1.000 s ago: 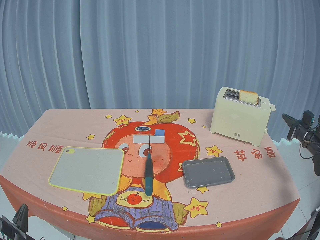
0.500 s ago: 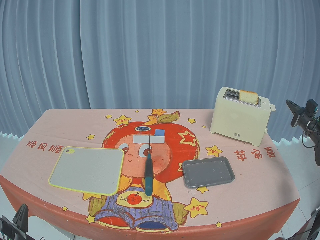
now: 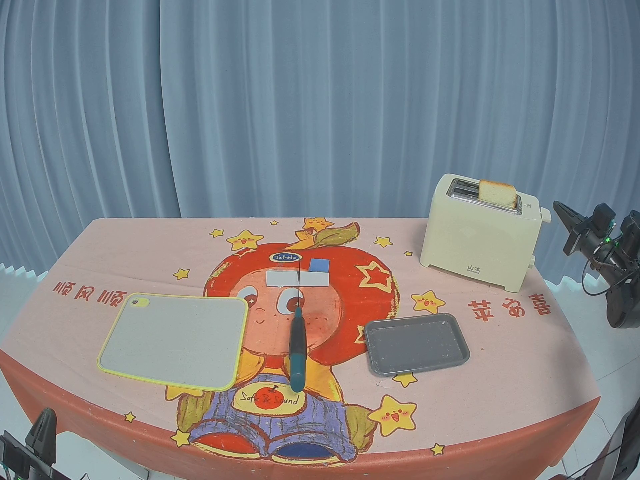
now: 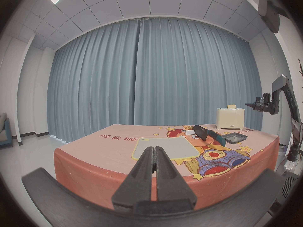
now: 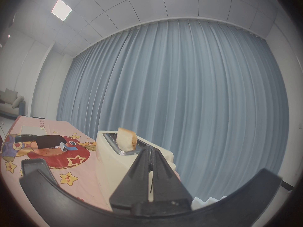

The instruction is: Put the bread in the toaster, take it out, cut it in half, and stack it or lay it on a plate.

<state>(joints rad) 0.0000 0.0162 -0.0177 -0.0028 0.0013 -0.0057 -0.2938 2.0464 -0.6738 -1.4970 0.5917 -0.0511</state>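
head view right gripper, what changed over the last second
The right gripper rose, drew back briefly, then came in nearer the toaster; it is shut and holds nothing. The bread in the toaster's slot, the knife, board, tray and left gripper stayed put.

Tablecloth (image 3: 133, 255) salmon pink, orange-red hem, big red apple-head cartoon kid, yellow smiley stars all over, red lettering. Toaster (image 3: 480, 241) cream. Bread (image 3: 497, 193) pale, golden-brown crust. Tray (image 3: 417, 343) dark grey. Cutting board (image 3: 173, 340) light speckly grey, yellow-green rim. Knife (image 3: 297, 351) teal handle going darker, blade blackish. Small block (image 3: 287, 278) white, blue patch next to it. Curtain (image 3: 320, 88) blue-grey, vertical pleats. Left gripper (image 4: 154, 148) and right gripper (image 5: 151, 148) plain black.
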